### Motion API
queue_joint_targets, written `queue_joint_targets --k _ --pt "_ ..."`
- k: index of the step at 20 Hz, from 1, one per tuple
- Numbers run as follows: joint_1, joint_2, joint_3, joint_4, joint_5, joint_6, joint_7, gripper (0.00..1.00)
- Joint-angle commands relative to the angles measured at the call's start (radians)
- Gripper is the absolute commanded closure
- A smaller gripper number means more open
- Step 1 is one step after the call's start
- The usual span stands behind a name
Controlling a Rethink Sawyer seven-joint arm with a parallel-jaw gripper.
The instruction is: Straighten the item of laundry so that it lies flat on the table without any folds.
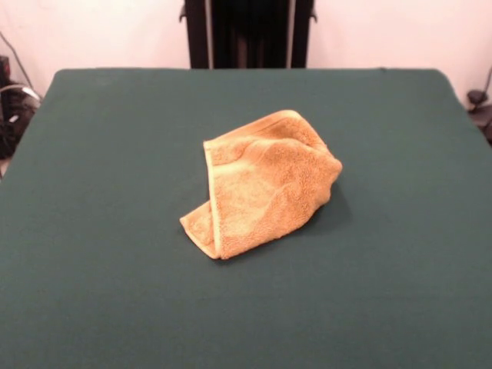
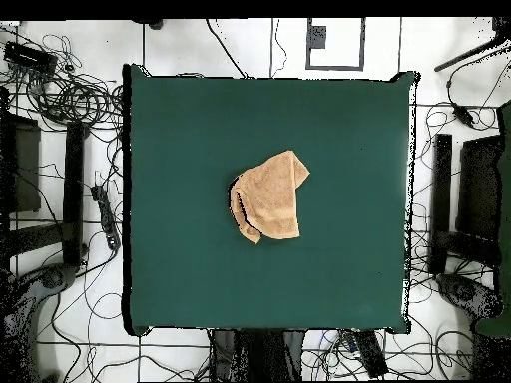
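Towel first: the small orange-tan terry hand towel (image 1: 261,184) lies crumpled near the middle of the large rectangular table covered in plain dark green cloth (image 1: 100,254), which fills most of the front view. In that view the towel sits just right of centre, folded over on itself into a rough wedge. A hemmed edge runs down its left side from the upper left corner to the lower tip, and a small flap pokes out at the lower left beneath it. The right side bulges up into a rounded hump, with a shadow falling on the green cloth to its right.

In the overhead view the same towel (image 2: 269,195) lies a little above the centre of the table (image 2: 180,269), its widest part toward the upper right of the bundle and a narrow doubled strip curling along its left and lower left edge. Green cloth shows on every side of it, and no part of it reaches a table edge.

The gripper does not appear in either view, so its opening, its height and what else it may hold cannot be told, but it is well away from the towel and not holding it. At the top centre of the front view only the dark upright pedestal (image 1: 247,32) shows behind the table's top edge, well apart from the towel. Nothing touches the towel.

Black cables (image 2: 70,100) sprawl over the pale floor around the table in the overhead view.
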Motion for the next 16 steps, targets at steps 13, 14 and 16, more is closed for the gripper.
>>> queue_joint_targets --k 13,14,16 --pt "0.050 0.152 -0.061 0.444 0.121 -0.235 0.064 0.00" --pt "0.059 0.162 -0.058 0.451 0.109 -0.261 0.089 0.00" --pt "0.074 0.177 -0.054 0.469 0.104 -0.320 0.120 0.00"
